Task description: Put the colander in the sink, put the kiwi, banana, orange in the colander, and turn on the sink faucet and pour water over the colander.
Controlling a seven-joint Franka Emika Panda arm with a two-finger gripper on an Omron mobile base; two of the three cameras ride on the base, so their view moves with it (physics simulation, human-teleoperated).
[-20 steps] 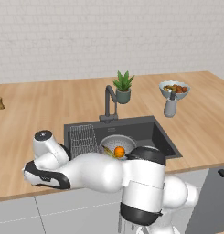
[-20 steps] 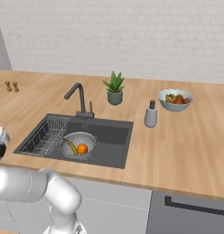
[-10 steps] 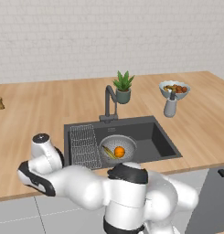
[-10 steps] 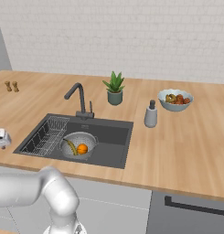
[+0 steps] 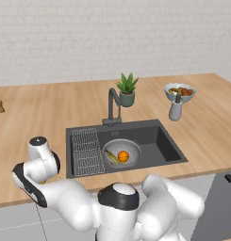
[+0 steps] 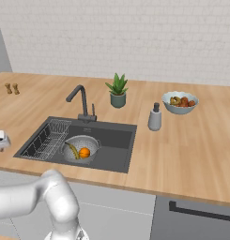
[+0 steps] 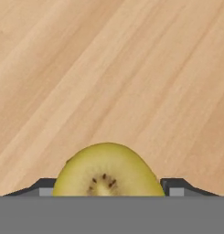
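Note:
In the hand view the kiwi [image 7: 106, 169] lies on the wooden counter, cut face toward the camera. My gripper [image 7: 109, 185] is shut on the kiwi, one finger tip against each side. From the left base view my hand [image 5: 39, 162] hangs low over the counter left of the sink [image 5: 159, 141]. The colander [image 5: 132, 144] sits in the basin with the orange [image 5: 122, 156] and banana [image 5: 112, 158] inside. The sink faucet [image 5: 112, 101] stands behind the sink. Water is out of view.
A wire grid rack [image 5: 86, 151] fills the sink's left part. A potted plant [image 5: 127, 89], a soap dispenser [image 5: 175, 109] and a fruit bowl [image 5: 180, 92] stand behind and right of the sink. Small shakers [image 6: 11, 88] are at the far left.
The arm has swung further left and down over the counter. The finger tips have narrowed from wide open onto the kiwi's sides.

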